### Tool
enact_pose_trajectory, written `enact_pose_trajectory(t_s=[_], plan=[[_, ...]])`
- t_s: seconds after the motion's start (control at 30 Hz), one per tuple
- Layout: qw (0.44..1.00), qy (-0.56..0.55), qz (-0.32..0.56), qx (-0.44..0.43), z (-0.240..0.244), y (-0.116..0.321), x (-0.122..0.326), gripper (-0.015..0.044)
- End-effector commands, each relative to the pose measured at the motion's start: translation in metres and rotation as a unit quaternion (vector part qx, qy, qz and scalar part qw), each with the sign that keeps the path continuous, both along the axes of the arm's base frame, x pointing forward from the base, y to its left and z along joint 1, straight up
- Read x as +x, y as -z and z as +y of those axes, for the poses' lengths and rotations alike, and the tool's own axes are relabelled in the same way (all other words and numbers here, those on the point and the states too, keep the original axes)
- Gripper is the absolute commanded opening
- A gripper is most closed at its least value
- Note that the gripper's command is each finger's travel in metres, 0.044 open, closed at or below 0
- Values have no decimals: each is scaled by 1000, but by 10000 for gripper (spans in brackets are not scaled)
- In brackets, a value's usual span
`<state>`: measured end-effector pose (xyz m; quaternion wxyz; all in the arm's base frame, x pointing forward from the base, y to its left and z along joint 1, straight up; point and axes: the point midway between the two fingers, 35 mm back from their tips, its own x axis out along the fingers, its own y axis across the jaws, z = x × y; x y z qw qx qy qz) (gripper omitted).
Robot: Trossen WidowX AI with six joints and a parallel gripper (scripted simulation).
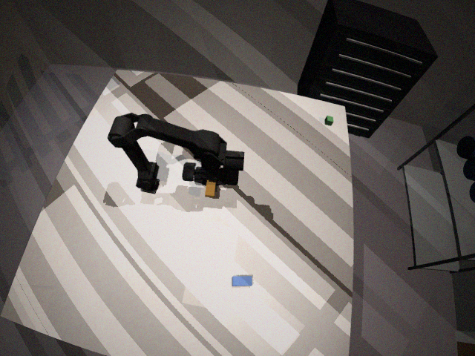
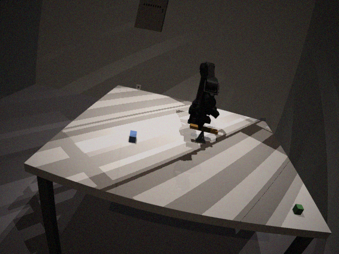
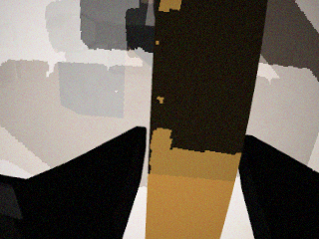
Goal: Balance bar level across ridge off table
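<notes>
An orange bar [image 1: 210,188] [image 2: 194,126] [image 3: 191,204] lies across the top of the dark, wedge-shaped ridge [image 2: 201,138]. In the exterior view both bar ends are clear of the table and the bar slopes slightly in the picture; whether it is truly level I cannot tell. My gripper [image 3: 192,141] [image 2: 202,125] is over the bar with one finger on each side. It is partly open: a thin gap shows between the left finger and the bar, and the right finger is very close to it. In the top view the arm hides the ridge and much of the bar.
A blue block [image 1: 242,280] [image 2: 133,136] lies on the table [image 1: 184,245] [image 2: 153,188], well away from the arm. A small green cube [image 1: 329,120] [image 2: 297,209] sits near a far corner. Striped shadows cross the table. A black drawer cabinet [image 1: 368,64] stands beyond the edge.
</notes>
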<state>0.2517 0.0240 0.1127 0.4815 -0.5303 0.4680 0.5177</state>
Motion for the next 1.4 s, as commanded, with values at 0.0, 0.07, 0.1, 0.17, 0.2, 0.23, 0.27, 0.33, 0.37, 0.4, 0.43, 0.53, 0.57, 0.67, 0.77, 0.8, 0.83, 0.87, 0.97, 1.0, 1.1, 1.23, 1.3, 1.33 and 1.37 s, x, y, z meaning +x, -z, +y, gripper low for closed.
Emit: enact_pose_trajectory(t_s=[0.0, 0.07, 0.1, 0.17, 0.2, 0.23, 0.27, 0.33, 0.37, 0.4, 0.43, 0.53, 0.57, 0.67, 0.77, 0.8, 0.83, 0.87, 0.97, 1.0, 1.1, 1.23, 1.3, 1.33, 1.37], plan=[[1000, 0, 0, 0, 0, 0, 0, 185], [1000, 0, 0, 0, 0, 0, 0, 185], [1000, 0, 0, 0, 0, 0, 0, 211], [1000, 0, 0, 0, 0, 0, 0, 264], [1000, 0, 0, 0, 0, 0, 0, 290], [1000, 0, 0, 0, 0, 0, 0, 316], [1000, 0, 0, 0, 0, 0, 0, 342], [1000, 0, 0, 0, 0, 0, 0, 395], [1000, 0, 0, 0, 0, 0, 0, 421], [1000, 0, 0, 0, 0, 0, 0, 440], [1000, 0, 0, 0, 0, 0, 0, 440], [1000, 0, 0, 0, 0, -7, 1, 440], [1000, 0, 0, 0, 0, -16, 2, 440], [1000, 0, 0, 0, 0, -50, 4, 440], [1000, 0, 0, 0, 0, -84, 1, 440], [1000, 0, 0, 0, 0, -93, -1, 440], [1000, 0, 0, 0, 0, -98, -2, 440], [1000, 0, 0, 0, 0, -100, -2, 440], [1000, 0, 0, 0, 0, -100, -2, 440], [1000, 0, 0, 0, 0, -100, -2, 440], [1000, 0, 0, 0, 0, -100, -2, 440], [1000, 0, 0, 0, 0, -100, -2, 440], [1000, 0, 0, 0, 0, -100, -2, 440], [1000, 0, 0, 0, 0, -100, -2, 440], [1000, 0, 0, 0, 0, -100, -2, 440]])
